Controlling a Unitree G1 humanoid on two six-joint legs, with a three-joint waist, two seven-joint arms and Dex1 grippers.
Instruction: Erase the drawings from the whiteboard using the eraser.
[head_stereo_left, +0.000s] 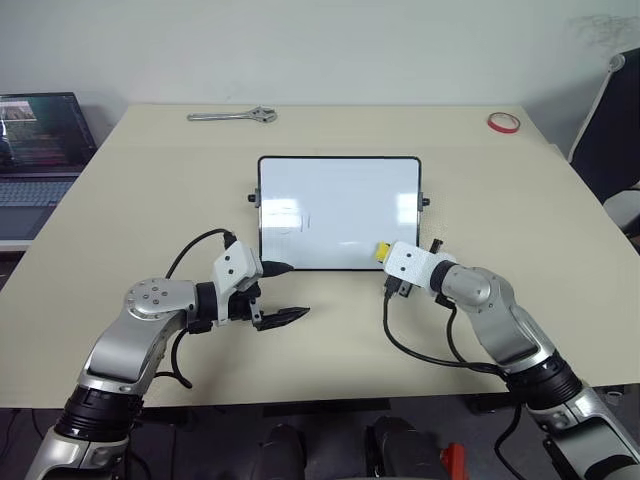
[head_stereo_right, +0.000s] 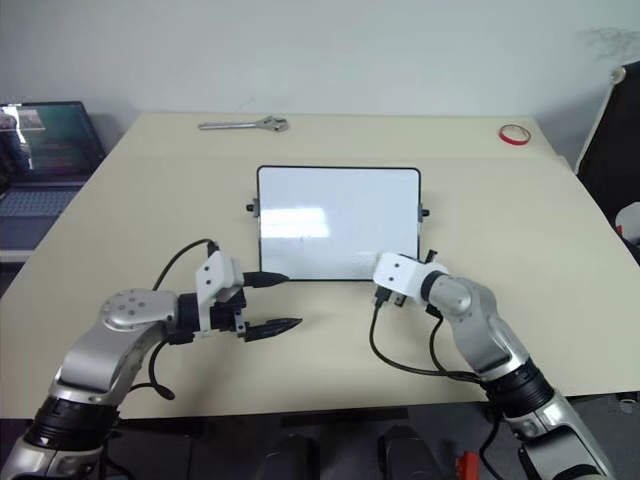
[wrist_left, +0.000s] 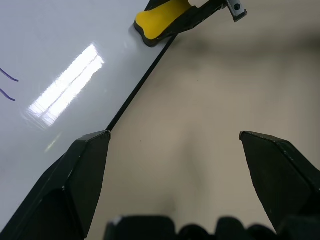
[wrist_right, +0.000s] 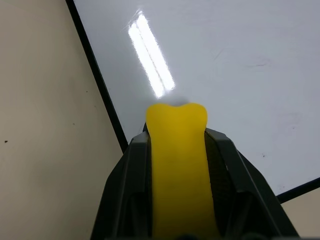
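Pinching the yellow eraser (wrist_right: 177, 165) between clenched jaws, the right gripper (head_stereo_left: 392, 262) rests it on the whiteboard's (head_stereo_left: 340, 210) lower right corner; faint blue strokes (wrist_left: 9, 84) remain; the left gripper (head_stereo_left: 280, 292) gapes just off the board's lower left corner

Your whiteboard (head_stereo_left: 339, 212) stands propped up at mid-table, glossy white in a thin black frame with rounded corners and small side knobs. Your yellow eraser (wrist_right: 177, 165) (pinched between the right gripper's (wrist_right: 176, 130) black fingers) sits at the board's lower right corner. Faint remnants of the drawings (wrist_left: 9, 84), short blue strokes, remain.
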